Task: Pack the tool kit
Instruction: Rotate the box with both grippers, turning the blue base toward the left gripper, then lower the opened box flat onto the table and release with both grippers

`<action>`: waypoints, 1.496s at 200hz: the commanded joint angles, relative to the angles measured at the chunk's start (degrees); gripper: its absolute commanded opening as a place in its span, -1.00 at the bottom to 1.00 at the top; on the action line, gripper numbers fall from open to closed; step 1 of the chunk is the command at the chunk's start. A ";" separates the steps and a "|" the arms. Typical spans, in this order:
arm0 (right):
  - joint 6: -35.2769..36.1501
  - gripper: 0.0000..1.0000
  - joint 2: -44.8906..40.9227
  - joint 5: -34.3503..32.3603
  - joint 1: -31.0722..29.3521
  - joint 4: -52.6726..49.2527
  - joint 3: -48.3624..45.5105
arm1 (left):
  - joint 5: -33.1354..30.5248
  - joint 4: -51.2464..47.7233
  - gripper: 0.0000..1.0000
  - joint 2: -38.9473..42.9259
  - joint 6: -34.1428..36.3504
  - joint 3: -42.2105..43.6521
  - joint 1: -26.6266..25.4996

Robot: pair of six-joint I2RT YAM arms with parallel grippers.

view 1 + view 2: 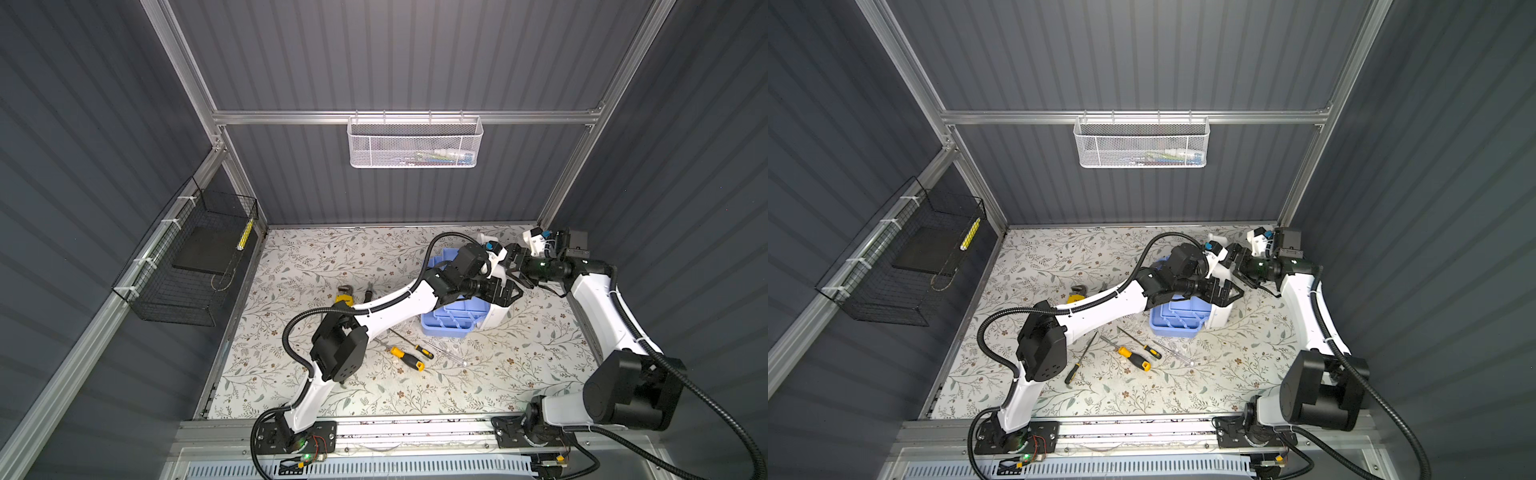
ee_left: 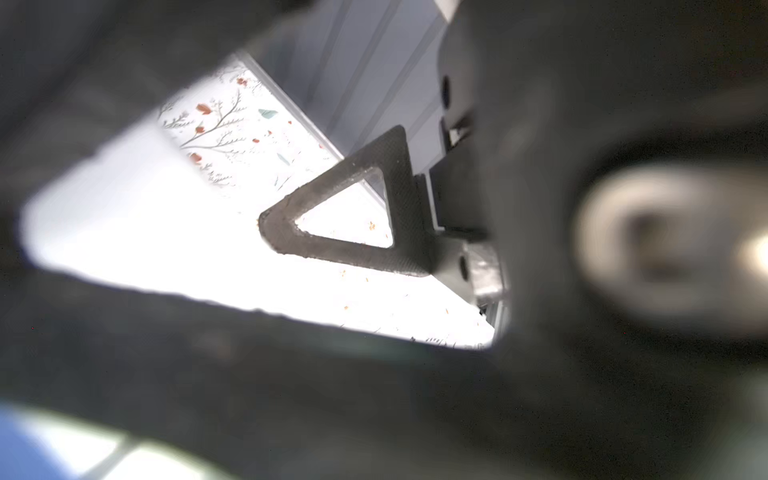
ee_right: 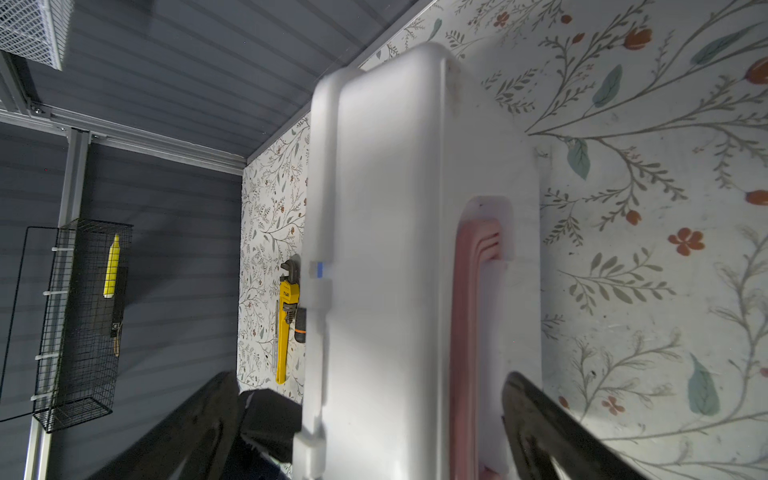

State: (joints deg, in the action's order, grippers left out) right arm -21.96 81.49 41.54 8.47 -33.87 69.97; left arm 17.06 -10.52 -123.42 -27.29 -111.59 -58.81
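The tool kit stands open at the back right of the floral table, its light blue base (image 1: pixel 446 320) (image 1: pixel 1177 320) on the table and its white lid (image 1: pixel 496 313) (image 3: pixel 395 249) raised upright. The pink handle (image 3: pixel 469 311) shows on the lid. My right gripper (image 1: pixel 512 266) (image 3: pixel 370 415) is open, one finger on each side of the lid's top edge. My left gripper (image 1: pixel 513 291) (image 1: pixel 1231 291) hovers open right beside it over the lid. A yellow pipe wrench (image 1: pixel 344 296) (image 3: pixel 284 328) lies left of the box. Yellow-handled screwdrivers (image 1: pixel 409 358) (image 1: pixel 1152 352) lie in front.
A black-handled screwdriver (image 1: pixel 1077 365) lies by the left arm's elbow, and a clear-handled one (image 1: pixel 449 353) lies in front of the box. A white mesh basket (image 1: pixel 414 143) hangs on the back wall. A black wire basket (image 1: pixel 187 266) hangs on the left wall.
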 commanded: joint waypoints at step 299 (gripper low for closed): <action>7.19 0.98 10.51 -13.49 9.89 2.75 -5.95 | -12.24 -5.36 1.00 22.53 7.43 36.79 13.32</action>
State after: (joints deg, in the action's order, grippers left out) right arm -15.59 91.24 29.30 17.47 -32.05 64.77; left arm 2.46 -17.58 -98.94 -20.29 -76.01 -46.00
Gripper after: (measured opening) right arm 0.990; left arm 0.997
